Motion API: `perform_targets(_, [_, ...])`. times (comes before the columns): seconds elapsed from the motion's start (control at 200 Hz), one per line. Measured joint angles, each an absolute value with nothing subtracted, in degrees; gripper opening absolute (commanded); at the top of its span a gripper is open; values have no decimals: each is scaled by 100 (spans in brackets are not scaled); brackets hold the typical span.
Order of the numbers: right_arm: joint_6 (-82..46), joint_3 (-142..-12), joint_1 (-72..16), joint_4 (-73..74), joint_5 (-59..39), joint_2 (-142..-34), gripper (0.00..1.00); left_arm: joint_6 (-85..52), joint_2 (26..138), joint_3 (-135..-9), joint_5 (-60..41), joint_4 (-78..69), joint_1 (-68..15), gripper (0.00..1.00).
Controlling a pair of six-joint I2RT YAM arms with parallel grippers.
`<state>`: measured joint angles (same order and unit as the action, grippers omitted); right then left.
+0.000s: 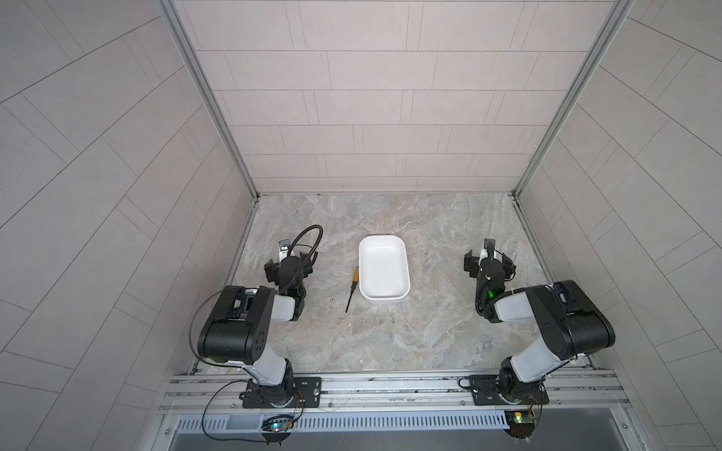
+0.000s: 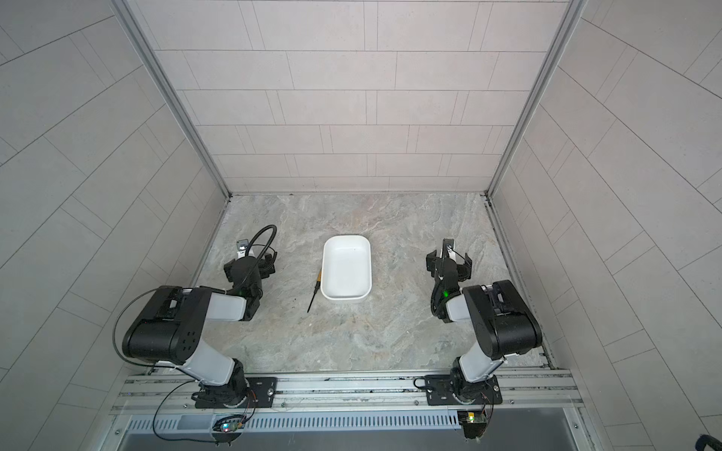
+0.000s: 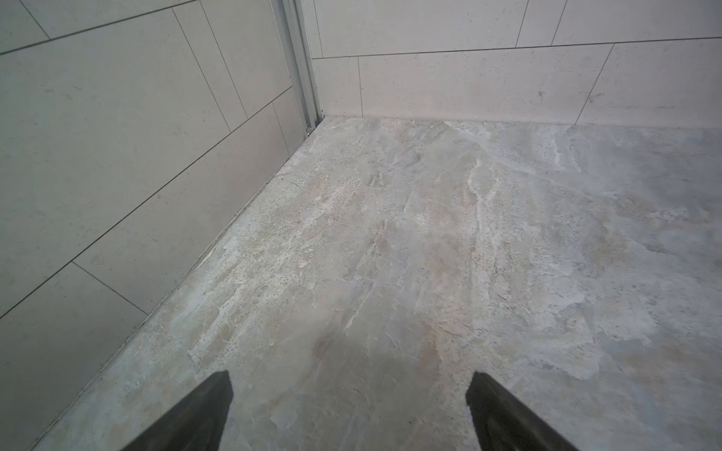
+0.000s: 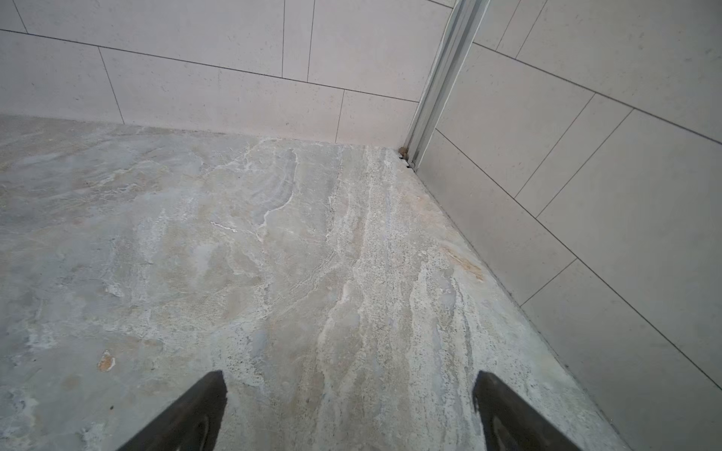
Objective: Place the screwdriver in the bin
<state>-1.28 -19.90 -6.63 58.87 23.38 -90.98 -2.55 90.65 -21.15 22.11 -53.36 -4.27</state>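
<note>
Screwdriver (image 1: pixel 352 289) lies flat on the counter (image 1: pixel 390 343), just beside the bin (image 1: pixel 385 300) on its left-arm side, not yet inside. Left claw (image 3: pixel 349 384) and right claw (image 4: pixel 349 382) are wide open and empty, well apart from the bin, ready for your grasp.

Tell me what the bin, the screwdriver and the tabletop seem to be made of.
The bin: probably plastic, smooth white, slightly glossy, with rounded moulded corners. The screwdriver: yellow-orange handle likely plastic; thin black shaft probably metal, too small to confirm. The tabletop: grey-beige veined stone look, matte; real stone or print, unclear.
</note>
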Motion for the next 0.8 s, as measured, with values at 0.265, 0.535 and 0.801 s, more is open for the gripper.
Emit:
perform_targets(0.265, [-128, -1990, -663, 5889, 2340, -9098, 99, -263, 9065, -2115, 2029, -5354, -346, 100])
perform_targets(0.535, [-128, -1990, -663, 5889, 2338, -9098, 99, -276, 9065, -2115, 1920, -5376, -327, 100])
perform_targets(0.801, [-128, -1990, -663, 5892, 2338, -9098, 99, -276, 9065, -2115, 1905, -5376, -327, 100])
